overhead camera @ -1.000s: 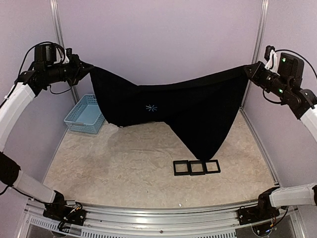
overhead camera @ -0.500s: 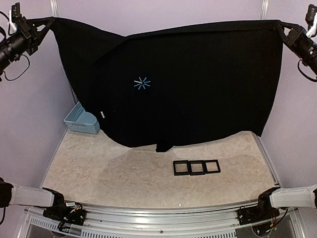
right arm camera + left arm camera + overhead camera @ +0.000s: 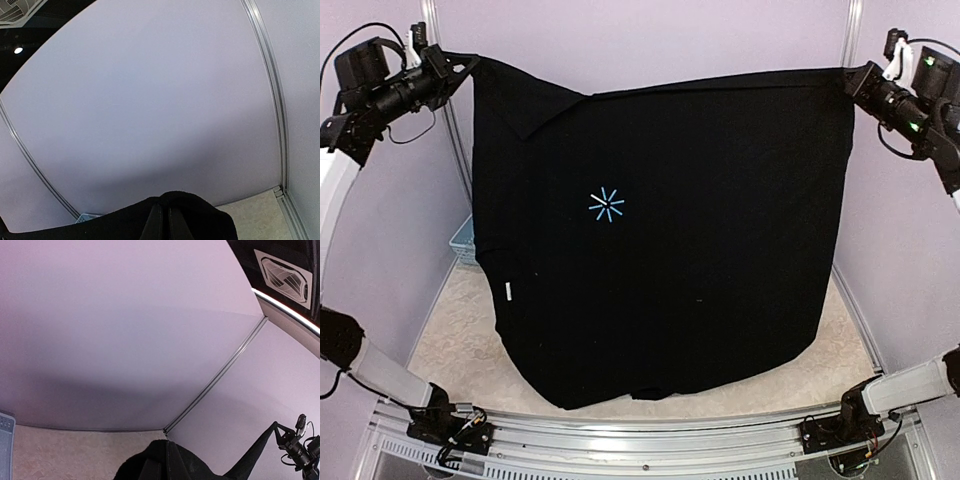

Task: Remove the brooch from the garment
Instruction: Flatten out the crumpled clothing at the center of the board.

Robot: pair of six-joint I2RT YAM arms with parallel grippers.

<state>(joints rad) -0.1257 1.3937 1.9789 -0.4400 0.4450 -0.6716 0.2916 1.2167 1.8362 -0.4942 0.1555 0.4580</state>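
Up high, my left gripper [image 3: 468, 60] and right gripper [image 3: 846, 76] clamp the garment [image 3: 680, 290] at its top corners, the brooch [image 3: 607, 204] on it; the basket [image 3: 463, 240] behind is mostly covered, contents unseen.

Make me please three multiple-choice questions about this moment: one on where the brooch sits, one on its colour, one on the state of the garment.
1. Where on the garment is the brooch?
A) at the bottom hem
B) in the upper half, nearer the left gripper
C) right on the top edge

2. What colour is the brooch?
A) red
B) gold
C) light blue

3. How is the garment held?
A) by one gripper only
B) by none, it lies flat
C) spread between the left gripper and the right gripper

Answers: 1 B, the star shape sits above the middle and left of centre. 2 C, its spokes look light blue on the black cloth. 3 C, each gripper pinches one top corner.
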